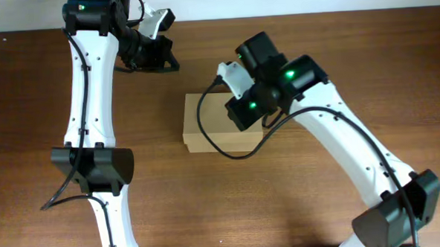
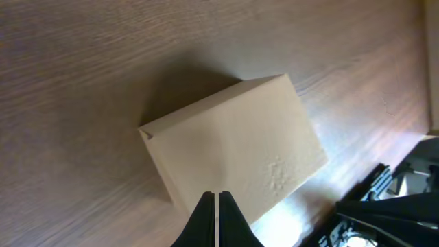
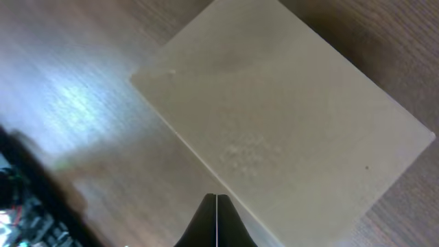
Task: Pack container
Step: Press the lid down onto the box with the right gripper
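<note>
The container is a plain tan cardboard box [image 1: 205, 128] lying on the wooden table with its lid shut. It also shows in the left wrist view [image 2: 233, 140] and in the right wrist view [image 3: 288, 116]. My right gripper [image 1: 242, 115] hovers over the box's right part; in its own view the fingers [image 3: 217, 199] are shut and empty, above the box's edge. My left gripper [image 1: 171, 64] is behind and to the left of the box, apart from it. Its fingers [image 2: 219, 197] are shut and empty.
The brown wooden table [image 1: 298, 202] spreads around the box. My right arm's dark body [image 2: 387, 213] shows at the lower right of the left wrist view. Dark equipment [image 3: 20, 206] sits at the lower left edge of the right wrist view.
</note>
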`<state>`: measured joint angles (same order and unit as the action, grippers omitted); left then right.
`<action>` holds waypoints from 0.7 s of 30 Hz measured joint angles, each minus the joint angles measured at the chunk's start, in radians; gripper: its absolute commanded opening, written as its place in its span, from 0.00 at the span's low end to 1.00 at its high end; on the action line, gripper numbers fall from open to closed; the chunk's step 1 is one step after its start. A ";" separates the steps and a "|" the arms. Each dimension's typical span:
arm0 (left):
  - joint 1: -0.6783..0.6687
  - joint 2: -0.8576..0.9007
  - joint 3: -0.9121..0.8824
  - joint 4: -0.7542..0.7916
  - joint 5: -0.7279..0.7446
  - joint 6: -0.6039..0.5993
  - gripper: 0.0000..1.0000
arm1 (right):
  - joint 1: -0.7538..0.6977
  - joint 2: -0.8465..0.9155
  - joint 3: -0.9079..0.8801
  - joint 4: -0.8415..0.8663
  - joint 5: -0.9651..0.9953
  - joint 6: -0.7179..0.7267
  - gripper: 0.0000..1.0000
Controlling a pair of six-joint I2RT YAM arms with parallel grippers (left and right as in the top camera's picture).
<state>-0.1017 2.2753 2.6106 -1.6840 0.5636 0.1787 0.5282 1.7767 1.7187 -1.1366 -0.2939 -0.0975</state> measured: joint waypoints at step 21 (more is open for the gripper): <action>0.000 0.000 0.000 0.000 -0.180 -0.049 0.02 | 0.018 0.229 0.003 0.048 0.073 0.001 0.04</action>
<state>-0.1017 2.2753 2.6110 -1.6840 0.3836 0.1295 0.5461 2.0056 1.7222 -1.0882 -0.2211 -0.0963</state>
